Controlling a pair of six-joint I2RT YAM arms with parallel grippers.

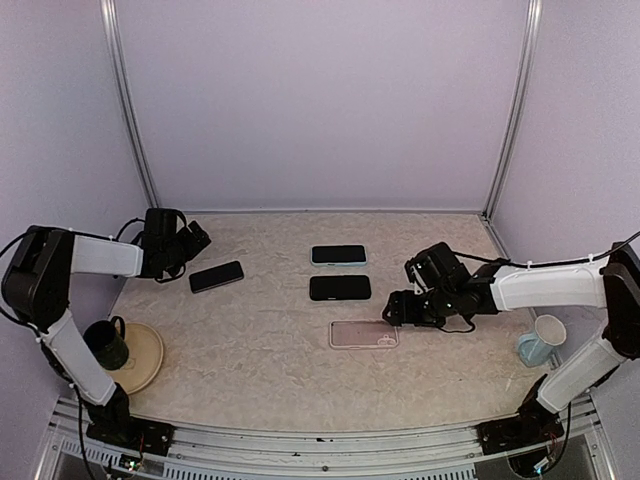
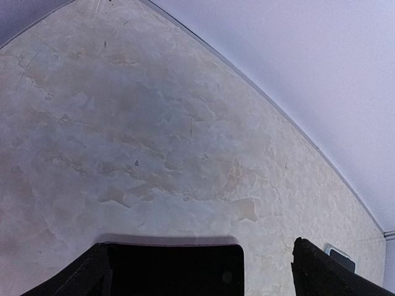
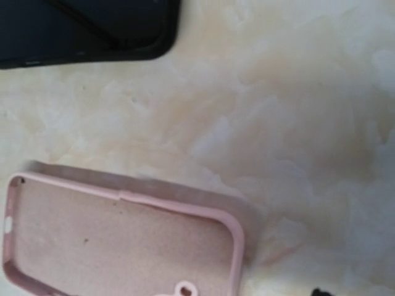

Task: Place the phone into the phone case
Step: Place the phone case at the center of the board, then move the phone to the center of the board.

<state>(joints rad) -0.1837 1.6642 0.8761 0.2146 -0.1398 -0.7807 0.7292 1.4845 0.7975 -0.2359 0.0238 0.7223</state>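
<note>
Risk: right gripper (image 1: 392, 311), fingers apart, sits just beside the case (image 1: 362, 334) and could knock it askew; left gripper (image 1: 196, 241), fingers apart, by left phone (image 1: 217, 276).

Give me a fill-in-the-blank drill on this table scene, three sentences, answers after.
The empty phone case is ____ in colour.
The number of dark phones lying on the table is ____.
The green mug stands on the robot's ____ side.
Missing words: pink; three; left.
</note>
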